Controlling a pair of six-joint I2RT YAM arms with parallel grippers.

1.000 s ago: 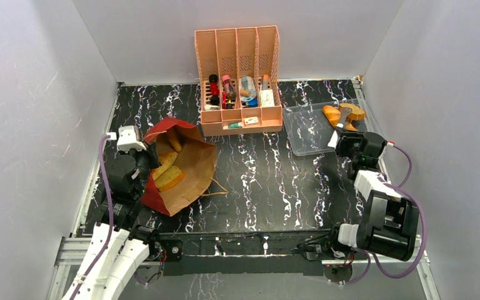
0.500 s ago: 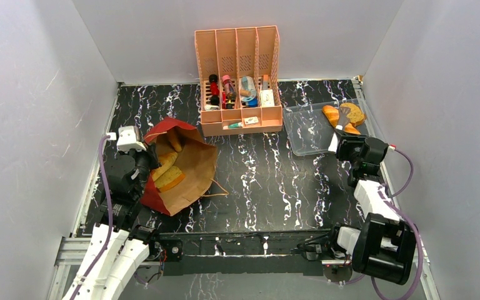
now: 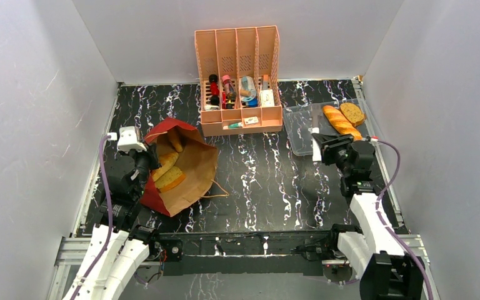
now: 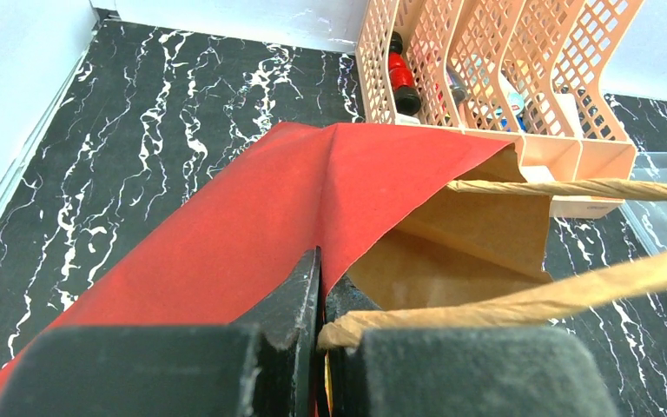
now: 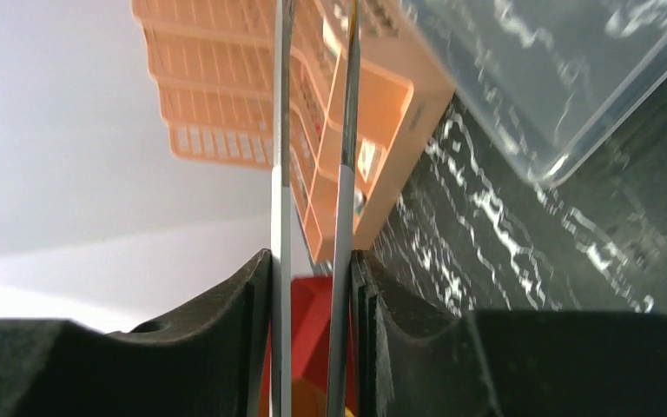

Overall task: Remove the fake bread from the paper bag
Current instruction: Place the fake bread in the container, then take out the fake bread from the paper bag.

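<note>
From above: pinching the rim of the paper bag (image 3: 190,178) with the left gripper (image 3: 146,164), bread (image 3: 165,172) just past the tips, inside. Right gripper (image 3: 319,141) narrowly parted, holding tongs; tray (image 3: 300,134) with two loaves (image 3: 344,120) to its right.
Left wrist: clamped on red paper and handle (image 4: 504,300).
Right wrist: slim gap, tongs between.

Black marbled table (image 3: 269,181): paper bag (image 3: 190,178) lying at nine o'clock, pink organizer (image 3: 237,44) at twelve, clear tray (image 3: 300,134) at two.

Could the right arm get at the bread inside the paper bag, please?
Probably yes: the left gripper holds the paper bag open, the bread lies exposed, and nothing stands between it and the right gripper.
</note>
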